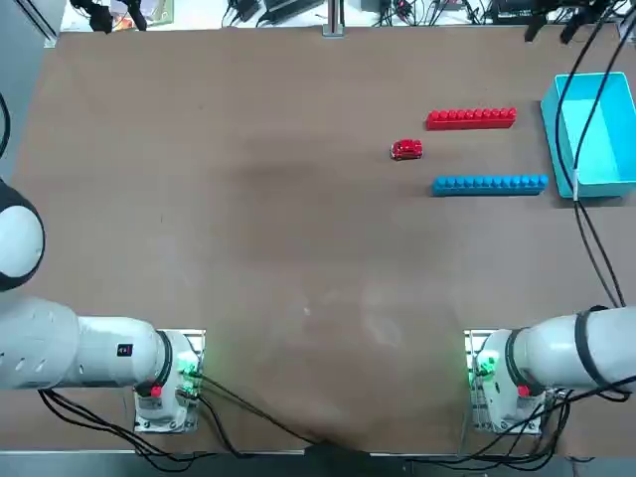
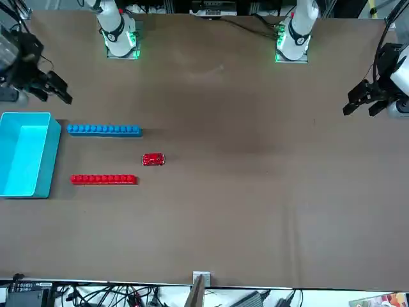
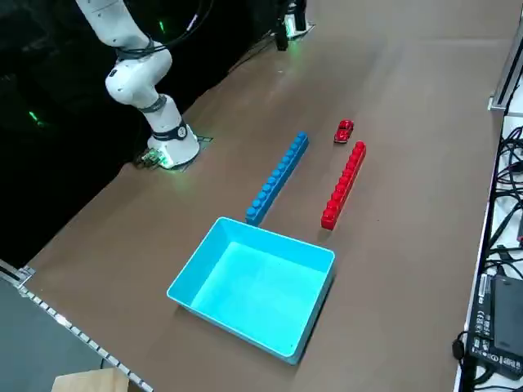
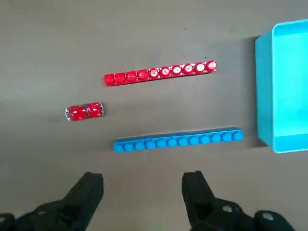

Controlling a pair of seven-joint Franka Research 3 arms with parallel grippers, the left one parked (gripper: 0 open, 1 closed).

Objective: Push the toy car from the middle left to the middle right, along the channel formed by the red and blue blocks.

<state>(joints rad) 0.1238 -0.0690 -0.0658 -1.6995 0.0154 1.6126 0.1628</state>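
1. On the brown bench (image 1: 298, 238), we see the car (image 1: 406, 149) (small, red and glossy) sitting just outside the left mouth of the channel (image 1: 477, 152). It is upright, lies lengthwise with the strip, and touches neither bar.

2. Along the far side of the channel, as seen from the robot, we have the red bar (image 1: 471, 119), its studs facing up. Its left end is just to the right of the car.

3. On the robot's side of the channel lies the blue bar (image 1: 490, 186) (studded side up as well). We find it roughly parallel to the red bar and clearly apart from it, its right end reaching farther to the right.

4. To the right of both bars stands the box (image 1: 621, 191), light blue and open at the top. We see the blue bar's right end just beside it, with a small gap (the wrist view shows it best), while the red bar ends farther off.

5. Above the bench, on the robot's side of the box in our front view, hangs the right claw (image 2: 56, 96). We see its two black fingers (image 4: 89, 187) apart in the wrist view, with nothing gripped between them, and the claw is touching neither the car nor the bars.

6. At the robot's edge of the bench, we can see the right arm (image 1: 561, 353) mounted at the right.
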